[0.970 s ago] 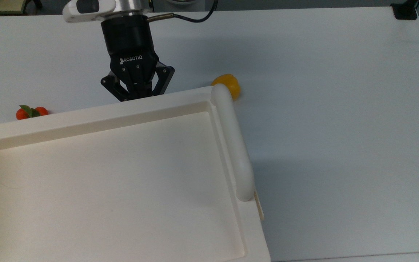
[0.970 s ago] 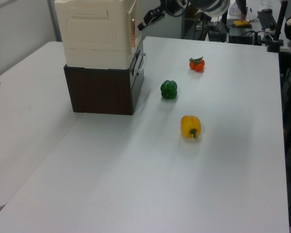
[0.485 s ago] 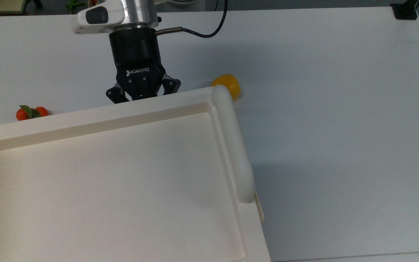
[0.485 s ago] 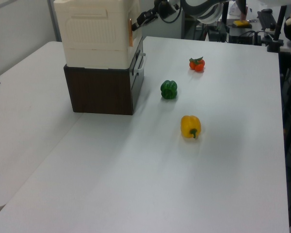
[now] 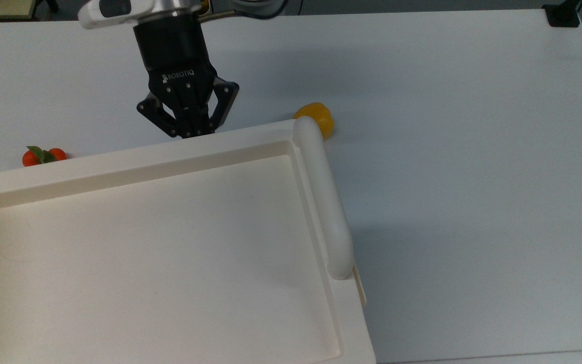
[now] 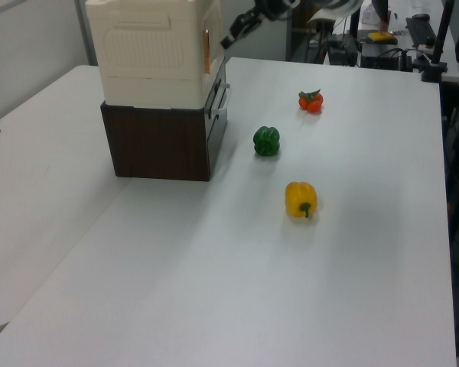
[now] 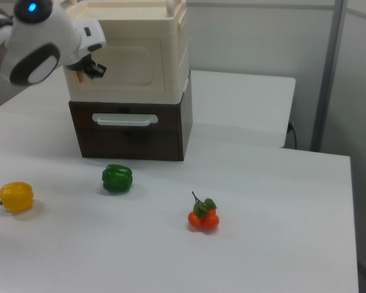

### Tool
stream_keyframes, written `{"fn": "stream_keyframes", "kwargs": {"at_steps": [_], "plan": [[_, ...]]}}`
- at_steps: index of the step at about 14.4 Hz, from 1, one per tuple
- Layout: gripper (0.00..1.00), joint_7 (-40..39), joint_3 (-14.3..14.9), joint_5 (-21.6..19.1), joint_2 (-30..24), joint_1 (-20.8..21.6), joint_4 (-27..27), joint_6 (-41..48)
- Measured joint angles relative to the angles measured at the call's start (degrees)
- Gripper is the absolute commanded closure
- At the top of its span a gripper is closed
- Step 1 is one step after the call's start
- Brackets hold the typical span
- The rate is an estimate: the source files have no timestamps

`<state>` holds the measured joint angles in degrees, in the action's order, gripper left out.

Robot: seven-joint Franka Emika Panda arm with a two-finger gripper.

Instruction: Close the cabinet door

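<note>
Top view lays out a wide white worktop (image 5: 473,151) with the big cream cabinet (image 5: 119,163) filling the top view's lower left. The cabinet's front runs along its upper edge there, and the tool (image 5: 190,132) sits just beyond that edge. In the right view the cabinet door (image 7: 134,61) is the cream front panel above the dark drawer unit (image 7: 131,131). It looks flush. The left view shows a thin orange strip at its edge, but the door is now shut. The door lies straight ahead of the tool, with its long side running across the tool's line of approach, so I judge the finished push went squarely into the panel near the right view's left edge. The arm reaches in from the top view's top with its wrist angled down toward the cabinet, and the tool's fingers are drawn together at the tips, holding nothing. A yellow pepper (image 5: 316,115) and small tomatoes (image 5: 43,155) lie off to either side.
</note>
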<state>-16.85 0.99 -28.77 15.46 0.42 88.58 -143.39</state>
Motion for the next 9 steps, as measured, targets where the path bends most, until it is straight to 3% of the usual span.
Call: {"fn": "stream_keyframes", "kwargs": {"at_steps": [2, 3, 5, 6, 7, 9], "plan": [[0.85, -0.37, 2.23, 3.53, -3.98, -1.42, 0.22, 14.72], [0.73, -0.36, 3.13, 6.03, -6.3, -1.92, 0.38, 22.73], [0.61, 3.4, 3.68, 10.97, -9.33, -1.93, 0.53, 33.73], [0.51, 6.44, 3.67, 13.71, -10.88, -1.76, 0.5, 38.77], [0.3, 9.55, 3.61, 15.92, -12.77, -1.5, 0.39, 44.39], [0.0, 12.24, 3.57, 17.59, -16.49, -1.21, 0.22, 53.7]]}}
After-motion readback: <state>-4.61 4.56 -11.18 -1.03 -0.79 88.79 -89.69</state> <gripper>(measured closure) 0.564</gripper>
